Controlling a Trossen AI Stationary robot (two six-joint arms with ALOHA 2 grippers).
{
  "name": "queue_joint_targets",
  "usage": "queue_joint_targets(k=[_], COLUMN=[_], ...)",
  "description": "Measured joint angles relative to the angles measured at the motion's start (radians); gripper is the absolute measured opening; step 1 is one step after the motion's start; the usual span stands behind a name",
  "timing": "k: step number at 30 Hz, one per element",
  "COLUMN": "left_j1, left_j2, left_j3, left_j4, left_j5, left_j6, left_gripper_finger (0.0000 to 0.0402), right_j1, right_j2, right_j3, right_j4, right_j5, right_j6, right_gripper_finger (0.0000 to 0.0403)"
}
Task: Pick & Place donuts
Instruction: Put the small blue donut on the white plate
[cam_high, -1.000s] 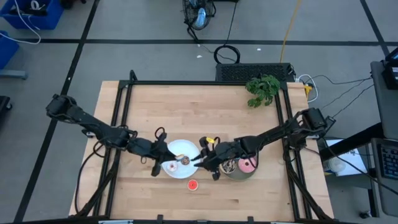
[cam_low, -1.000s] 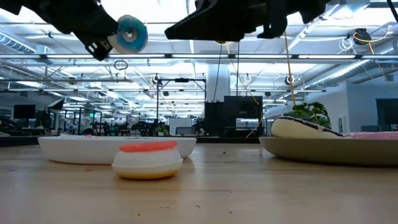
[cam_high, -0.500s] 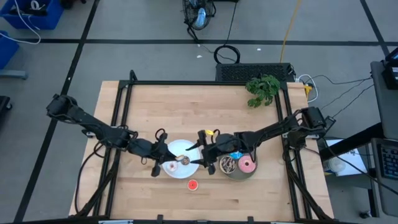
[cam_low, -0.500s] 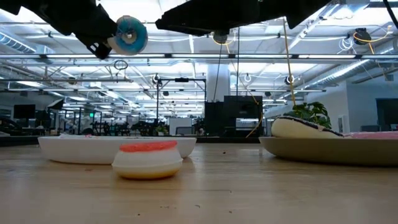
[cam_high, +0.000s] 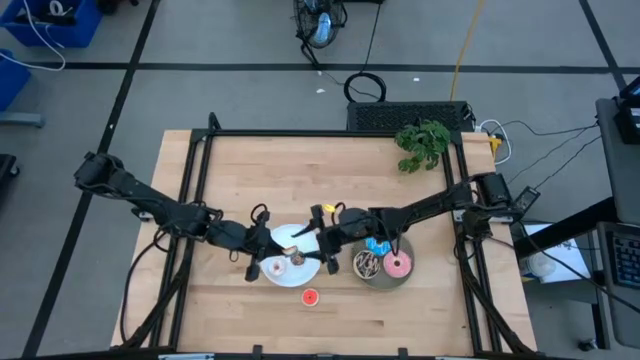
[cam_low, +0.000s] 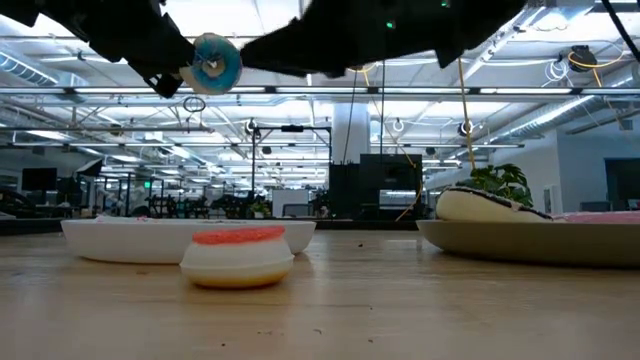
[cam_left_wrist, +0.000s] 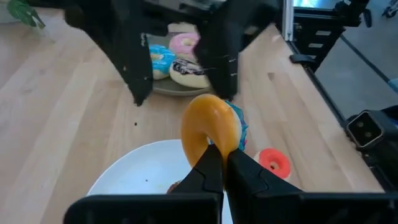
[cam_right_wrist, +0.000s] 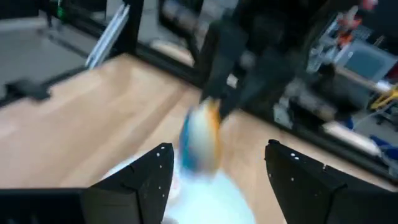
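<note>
My left gripper (cam_left_wrist: 219, 163) is shut on a tiny donut (cam_left_wrist: 211, 129) with blue icing and a tan underside, held above the white plate (cam_high: 300, 240). My right gripper (cam_right_wrist: 217, 163) stands open just to the right of it, with one finger on each side of the donut (cam_right_wrist: 202, 138) and apart from it. On the white plate lie a tiny brown donut (cam_high: 297, 257) and a tiny reddish one (cam_high: 272, 267). The grey plate (cam_high: 385, 281) carries a blue donut (cam_high: 377, 247), a pink one (cam_high: 398, 266) and a dark sprinkled one (cam_high: 366, 264). A tiny red donut (cam_high: 310, 297) lies flat on the table. My left gripper pinches the tiny donut's lower rim (cam_left_wrist: 212, 149) between its two fingertips, coming from the table's left and slanting a little downward. The donut stands on edge above the fingertips, lifted clear over the white plate (cam_left_wrist: 137, 177), with its tan underside toward my wrist camera.
A green plant (cam_high: 423, 143) sits at the table's far right corner. A black frame (cam_high: 200, 170) runs along the table's edges. Bare wood lies across the far half of the table and along the near edge.
My right gripper has shifted a little toward the table's far side and left, still beside the donut in my left gripper, and its fingers have opened wide. My left gripper has stayed in place with the donut.
</note>
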Motion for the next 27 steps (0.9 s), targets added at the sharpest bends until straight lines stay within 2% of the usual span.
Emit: queue_joint_targets(k=[11,23,27], left_j1=[0.007,0.025,0.025], left_j2=[0.023,0.055,0.055], left_j3=[0.0,0.0,0.0], left_j4=[0.009,0.017,0.014], left_j5=[0.003,0.016,0.016], left_j6=[0.01,0.016,0.016], left_gripper_finger=[0.0006,0.0004,0.0007], right_j1=[-0.035,-0.035,-0.04], right_j2=[0.037,0.079,0.079], right_j3=[0.054,0.087,0.087], right_j4=[-0.023,-0.079,-0.088], right_j5=[-0.065,-0.088,-0.091], right_j6=[0.018,0.028,0.029], right_gripper_finger=[0.0234,0.0166,0.0132])
